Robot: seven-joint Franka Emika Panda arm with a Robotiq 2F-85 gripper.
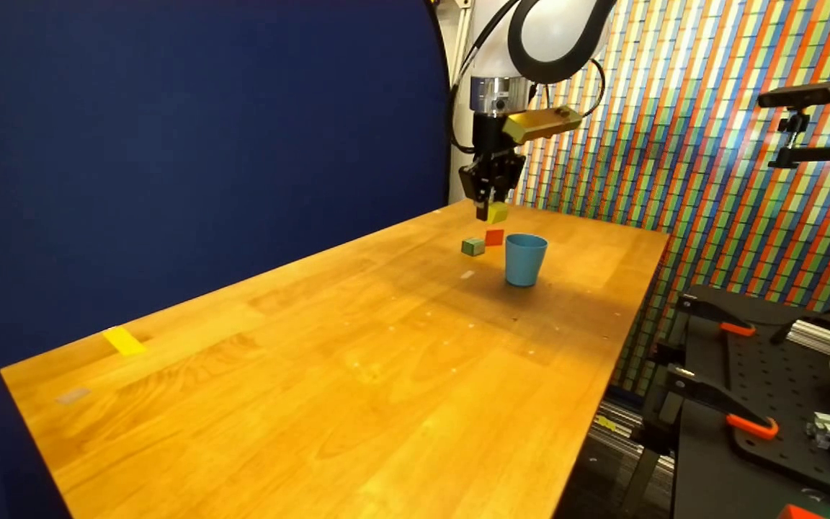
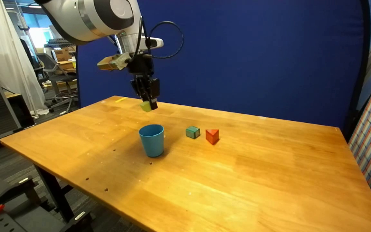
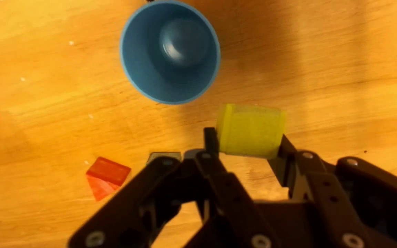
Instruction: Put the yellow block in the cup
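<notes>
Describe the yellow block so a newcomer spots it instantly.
Follow the white arm down over the wooden table to its black gripper. Clamped there in mid-air is the yellow block. The green block and the red block rest on the table, and the flat yellow strip lies near its edge; only the yellow block is held.

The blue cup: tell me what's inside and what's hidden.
The wrist view shows only bare wall and bottom inside the blue cup. The yellow block is outside, between the fingers. In both exterior views, the cup's near wall hides its bottom.
</notes>
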